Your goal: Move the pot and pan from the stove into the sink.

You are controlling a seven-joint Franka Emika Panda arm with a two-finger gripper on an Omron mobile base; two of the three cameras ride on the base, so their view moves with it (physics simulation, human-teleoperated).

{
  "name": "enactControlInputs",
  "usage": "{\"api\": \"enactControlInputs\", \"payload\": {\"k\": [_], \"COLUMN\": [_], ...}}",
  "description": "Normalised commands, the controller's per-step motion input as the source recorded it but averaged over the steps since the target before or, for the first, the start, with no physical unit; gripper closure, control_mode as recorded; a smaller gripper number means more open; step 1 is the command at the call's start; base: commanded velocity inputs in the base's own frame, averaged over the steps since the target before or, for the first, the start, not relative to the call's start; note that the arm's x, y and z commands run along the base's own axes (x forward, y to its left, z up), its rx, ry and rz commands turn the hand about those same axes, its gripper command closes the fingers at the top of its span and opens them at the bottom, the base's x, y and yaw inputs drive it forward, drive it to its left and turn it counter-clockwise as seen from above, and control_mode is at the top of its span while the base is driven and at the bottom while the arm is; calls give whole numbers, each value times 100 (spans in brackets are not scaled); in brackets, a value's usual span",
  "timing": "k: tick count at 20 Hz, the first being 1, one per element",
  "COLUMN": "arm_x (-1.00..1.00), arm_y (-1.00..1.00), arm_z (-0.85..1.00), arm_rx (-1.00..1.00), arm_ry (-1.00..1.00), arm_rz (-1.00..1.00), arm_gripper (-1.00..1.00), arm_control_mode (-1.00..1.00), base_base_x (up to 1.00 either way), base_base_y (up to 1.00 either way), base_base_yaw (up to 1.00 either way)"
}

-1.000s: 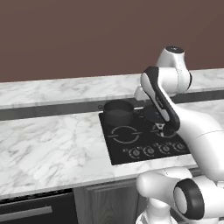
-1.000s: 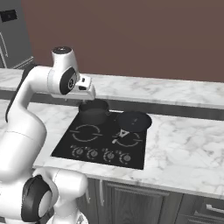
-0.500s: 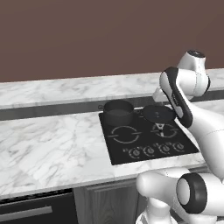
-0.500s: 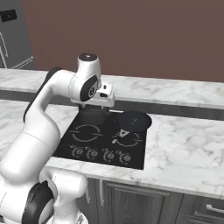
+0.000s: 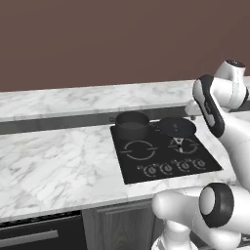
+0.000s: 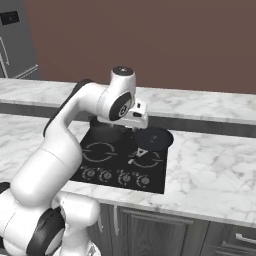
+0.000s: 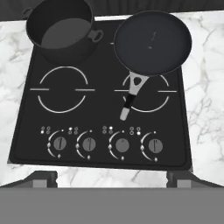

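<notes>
While the hand [image 7: 112, 177] hangs released above the stove [image 7: 100, 127] | pot [image 7: 61, 28] on stove's back-left burner | pan [image 7: 152, 41] on stove's back-right burner, handle toward knobs [image 7: 106, 144] | stove set in marble tabletop [image 5: 58, 161]

Glossy white rounded arm [image 6: 70, 125], dark joint bands, bulbous base

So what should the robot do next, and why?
Probably lower the open end effector toward the pan handle. It hovers high over the stove, holding nothing, and both the pan and the pot sit on the back burners. The handle points toward the knobs, which looks like an easy place to grab.
</notes>
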Motion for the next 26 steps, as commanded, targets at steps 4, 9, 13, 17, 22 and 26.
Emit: {"api": "enactControlInputs", "payload": {"k": [4,9,13,17,22,26], "arm_x": [1,0,0,0,6,10], "arm_y": [0,4,2,0,0,0], "arm_z": [-8,-40,-47,-38,-32,-33], "arm_rx": [0,-9,-15,-11,-5,-7], "arm_ry": [0,-1,-9,-8,-8,-9], "arm_rz": [0,0,0,0,0,0], "arm_gripper": [-100,-100,-100,-100,-100,-100], "arm_control_mode": [-100,-100,-100,-100,-100,-100], "base_base_x": [0,0,0,0,0,0], "base_base_y": [0,0,0,0,0,0], "base_base_yaw": [0,0,0,0,0,0]}}
